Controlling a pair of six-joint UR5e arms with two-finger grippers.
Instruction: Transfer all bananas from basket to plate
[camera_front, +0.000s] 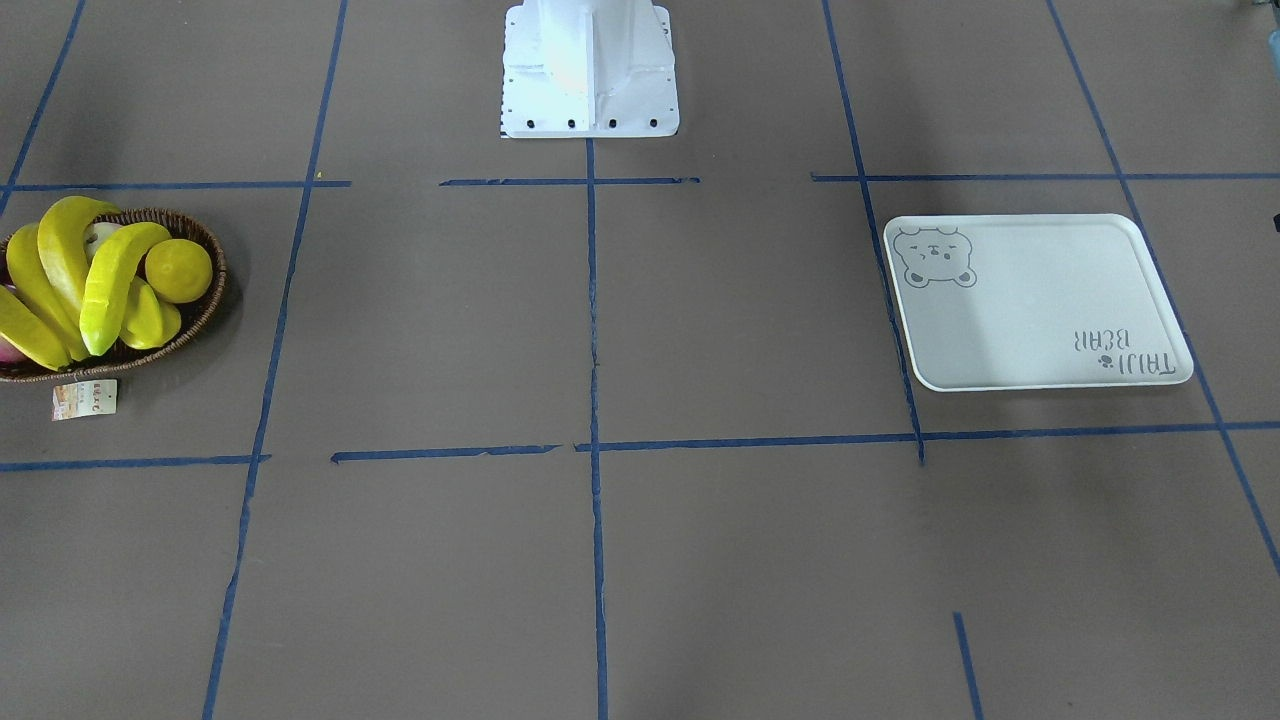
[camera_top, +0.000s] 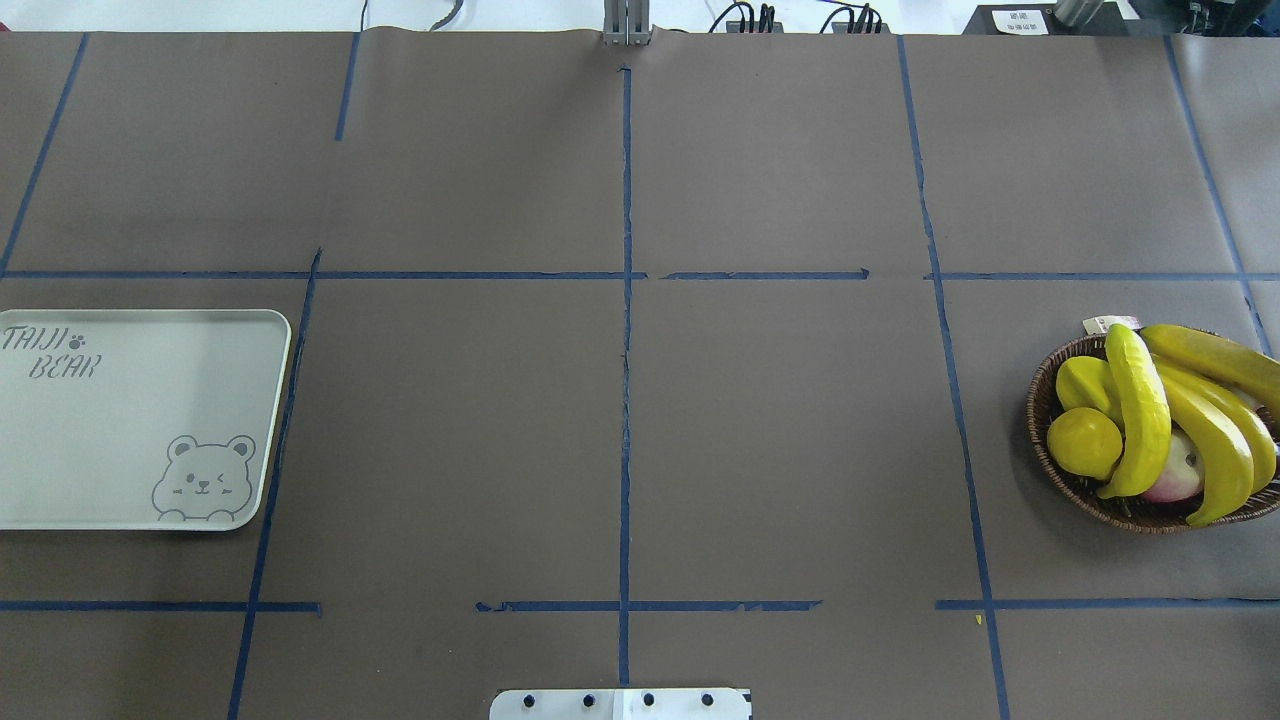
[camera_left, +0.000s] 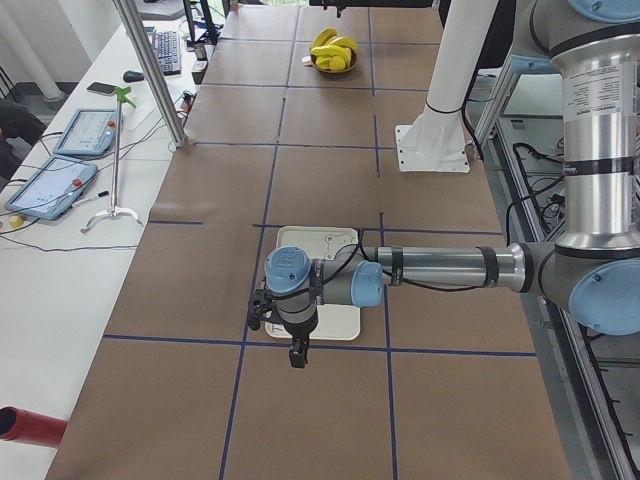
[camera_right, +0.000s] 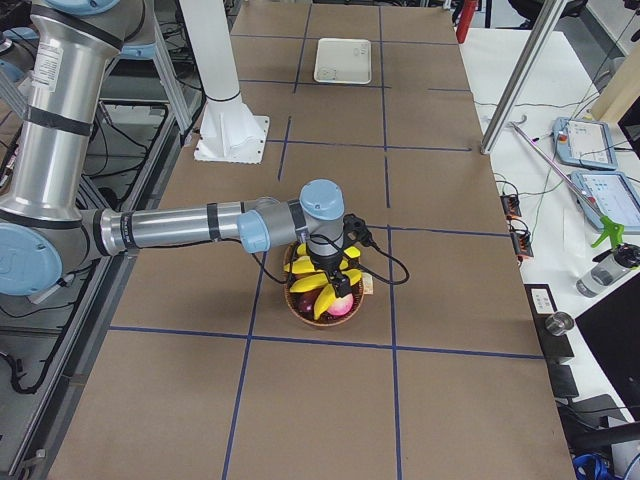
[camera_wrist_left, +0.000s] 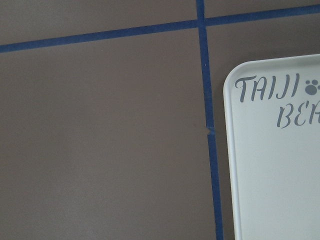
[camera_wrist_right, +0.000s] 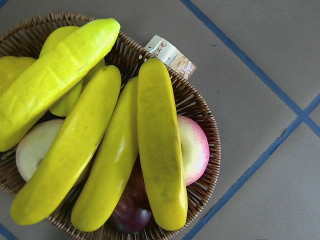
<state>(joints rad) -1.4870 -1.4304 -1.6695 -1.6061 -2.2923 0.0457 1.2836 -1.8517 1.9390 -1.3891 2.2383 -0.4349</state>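
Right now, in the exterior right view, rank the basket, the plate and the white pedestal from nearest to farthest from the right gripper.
1. basket: just beneath the right gripper, holding the fruit.
2. white pedestal: on the robot's side of the table, about midway along.
3. plate: at the table's far end, empty.
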